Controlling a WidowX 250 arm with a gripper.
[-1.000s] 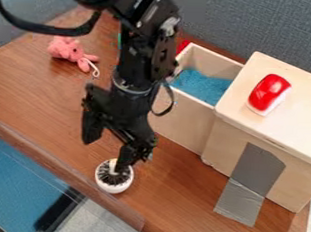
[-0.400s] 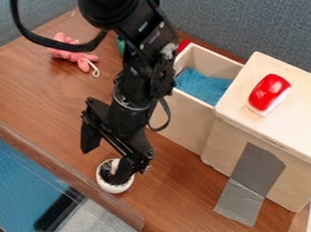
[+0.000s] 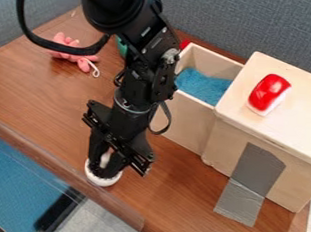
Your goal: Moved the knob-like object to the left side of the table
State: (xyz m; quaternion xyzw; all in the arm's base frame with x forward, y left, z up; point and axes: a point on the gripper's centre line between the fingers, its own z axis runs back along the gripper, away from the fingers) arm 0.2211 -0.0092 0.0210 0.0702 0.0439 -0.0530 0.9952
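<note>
Table (image 3: pixel 39 90), brown wood grain. Box (image 3: pixel 231 166), pale wood, right side. Drawer (image 3: pixel 191 115), pale wood, open, left of the box top; blue cloth (image 3: pixel 203 86) inside. Gripper (image 3: pixel 105 170), black, pointing down, fingers clamped on the pale upright middle of the knob-like object. Tape (image 3: pixel 250 180), grey, from box front down onto table. Soft toy (image 3: pixel 72 56), pink, far left. Oblong item (image 3: pixel 270 92), red and white, on the box top. Knob-like object (image 3: pixel 101 181), white, round, dark inside, by the table's near edge, left of centre.

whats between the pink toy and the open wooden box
In the camera view, the arm and part of a green thing show between the pink toy and the box.
</note>
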